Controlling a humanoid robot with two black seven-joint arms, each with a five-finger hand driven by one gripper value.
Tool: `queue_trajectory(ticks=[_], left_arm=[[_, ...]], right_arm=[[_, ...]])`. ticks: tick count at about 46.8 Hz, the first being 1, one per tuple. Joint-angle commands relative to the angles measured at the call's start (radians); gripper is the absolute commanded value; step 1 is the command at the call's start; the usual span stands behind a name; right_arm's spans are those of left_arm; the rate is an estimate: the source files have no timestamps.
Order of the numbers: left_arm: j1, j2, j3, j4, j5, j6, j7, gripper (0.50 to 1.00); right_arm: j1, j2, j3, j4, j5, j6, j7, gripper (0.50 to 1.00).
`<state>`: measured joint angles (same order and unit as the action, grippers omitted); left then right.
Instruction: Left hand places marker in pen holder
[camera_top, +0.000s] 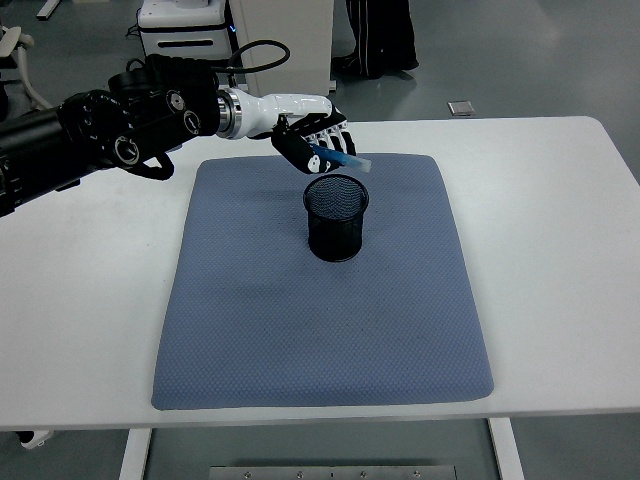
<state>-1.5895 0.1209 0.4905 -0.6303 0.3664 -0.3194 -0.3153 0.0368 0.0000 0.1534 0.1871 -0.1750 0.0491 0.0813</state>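
Left hand (318, 143) grips the marker (338, 157) just behind the pen holder (336, 217); next, tip it upright above the opening and release.

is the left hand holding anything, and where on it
Yes: the left hand grips a blue marker by its rear end; its pale tip end sticks out, above the black mesh pen holder.
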Motion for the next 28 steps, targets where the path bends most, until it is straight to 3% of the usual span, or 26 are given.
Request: queue_trajectory(ticks=[1,28], left_arm=[[0.002,-0.009,-0.003,-0.002,-0.024,0.000,0.001,0.500],[0.011,-0.066,-0.012,-0.060,-0.201,0.014,0.027,0.500]], right_arm=[[0.000,0.000,0.000,0.000,0.000,0.000,0.000,1.000],[0.000,0.000,0.000,0.000,0.000,0.000,0.000,1.000]])
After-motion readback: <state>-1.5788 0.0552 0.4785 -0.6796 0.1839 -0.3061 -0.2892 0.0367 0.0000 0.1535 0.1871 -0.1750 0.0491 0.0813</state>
